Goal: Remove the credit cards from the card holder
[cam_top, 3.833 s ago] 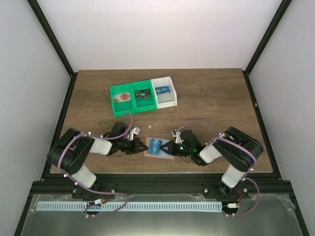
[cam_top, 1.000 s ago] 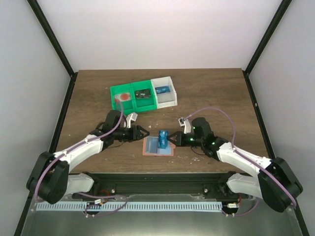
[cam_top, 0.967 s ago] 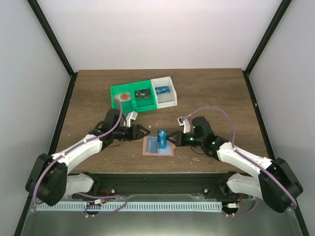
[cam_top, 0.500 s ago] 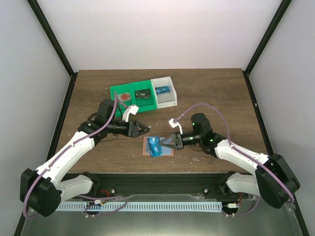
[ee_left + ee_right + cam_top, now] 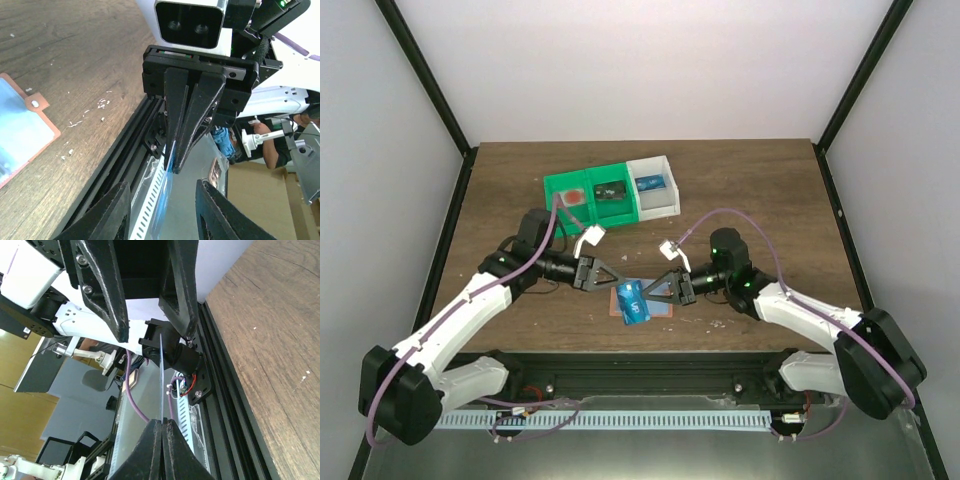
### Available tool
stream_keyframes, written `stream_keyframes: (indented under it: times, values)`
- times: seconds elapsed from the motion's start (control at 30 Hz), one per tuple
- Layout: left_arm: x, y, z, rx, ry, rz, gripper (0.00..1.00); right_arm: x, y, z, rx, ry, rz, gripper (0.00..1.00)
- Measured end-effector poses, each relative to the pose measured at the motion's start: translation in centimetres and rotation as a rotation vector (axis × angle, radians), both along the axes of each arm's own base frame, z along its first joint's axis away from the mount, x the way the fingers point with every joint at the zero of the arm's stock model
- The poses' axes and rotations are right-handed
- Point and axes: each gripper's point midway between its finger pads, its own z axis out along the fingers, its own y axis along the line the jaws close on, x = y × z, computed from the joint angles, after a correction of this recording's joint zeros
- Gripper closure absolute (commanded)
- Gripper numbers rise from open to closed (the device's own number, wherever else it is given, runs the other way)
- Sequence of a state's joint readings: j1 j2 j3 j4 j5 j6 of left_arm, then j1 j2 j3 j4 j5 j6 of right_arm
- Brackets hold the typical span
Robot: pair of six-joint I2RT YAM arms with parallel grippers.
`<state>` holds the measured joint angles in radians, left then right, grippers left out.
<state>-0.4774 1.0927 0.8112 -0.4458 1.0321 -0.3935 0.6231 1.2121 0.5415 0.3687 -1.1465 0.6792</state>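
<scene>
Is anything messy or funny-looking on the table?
Yes. Little pale crumbs lie scattered on the table beside the pink card holder. Also, the blue card hangs tilted over it, pinched by the right tool.

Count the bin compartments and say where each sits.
3, in a row at the table's far side: left green compartment, middle green compartment, white compartment on the right. None appears hidden.
</scene>
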Motion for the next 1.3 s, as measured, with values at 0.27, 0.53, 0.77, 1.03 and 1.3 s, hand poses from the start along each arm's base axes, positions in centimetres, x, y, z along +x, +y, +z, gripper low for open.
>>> stream_keyframes:
  times: [0.27, 0.53, 0.77, 1.03, 1.3]
  values:
    - [-0.8, -0.1, -1.1, -0.028, 0.049, -0.024, 0.82, -0.1, 0.1, 0.7, 0.027, -0.009, 0.014, 1.00]
    - [-0.9, -0.1, -1.0, -0.043, 0.057, -0.030, 1.00, 0.3, 0.4, -0.1, 0.009, 0.023, 0.009, 0.84]
    - [0.5, -0.2, -1.0, -0.036, 0.062, 0.057, 1.00, 2.2, 0.6, 0.1, 0.012, 0.055, -0.124, 0.49]
    - [2.9, 0.9, -3.6, -0.036, 0.141, 0.315, 1.00, 2.3, 0.7, -3.0, 0.012, 0.225, -0.336, 0.25]
    - [4.1, 2.3, -2.6, -0.136, 0.152, 0.495, 1.00, 2.6, 3.1, -3.0, 0.065, 0.330, -0.374, 0.64]
